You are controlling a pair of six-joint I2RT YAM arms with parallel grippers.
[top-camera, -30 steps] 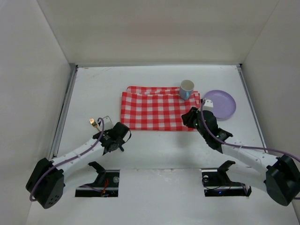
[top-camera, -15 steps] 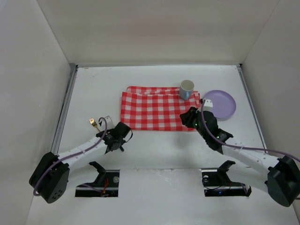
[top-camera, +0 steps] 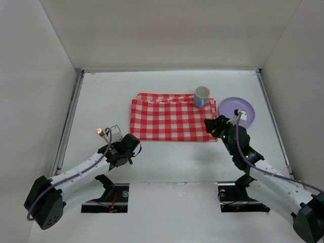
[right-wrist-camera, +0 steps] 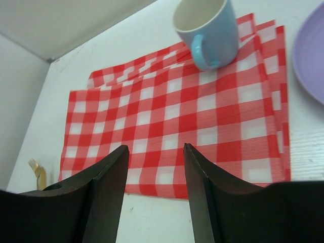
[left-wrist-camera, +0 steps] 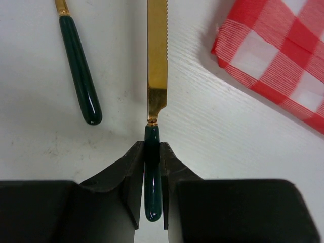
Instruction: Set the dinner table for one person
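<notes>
My left gripper (left-wrist-camera: 152, 148) is shut on the dark green handle of a gold-bladed knife (left-wrist-camera: 157, 76), which points away over the white dinner table (top-camera: 101, 96). A fork with a matching green handle (left-wrist-camera: 78, 71) lies just left of the knife; its gold head (top-camera: 101, 133) shows in the top view beside the left gripper (top-camera: 120, 144). My right gripper (right-wrist-camera: 155, 152) is open and empty at the near right edge of the red-and-white checkered cloth (right-wrist-camera: 172, 106). A light blue mug (right-wrist-camera: 206, 30) stands on the cloth's far right corner. A lilac plate (top-camera: 237, 112) lies right of the cloth.
Grey rails (top-camera: 68, 121) run along the table's left and right sides, with white walls around it. The right arm's wrist (top-camera: 238, 132) hangs beside the plate's near edge. The cloth's near left corner (left-wrist-camera: 263, 61) lies close to the knife blade.
My right gripper has drawn back to the right, from the cloth's near right corner towards the plate. My left gripper keeps hold of the knife and has hardly moved.
</notes>
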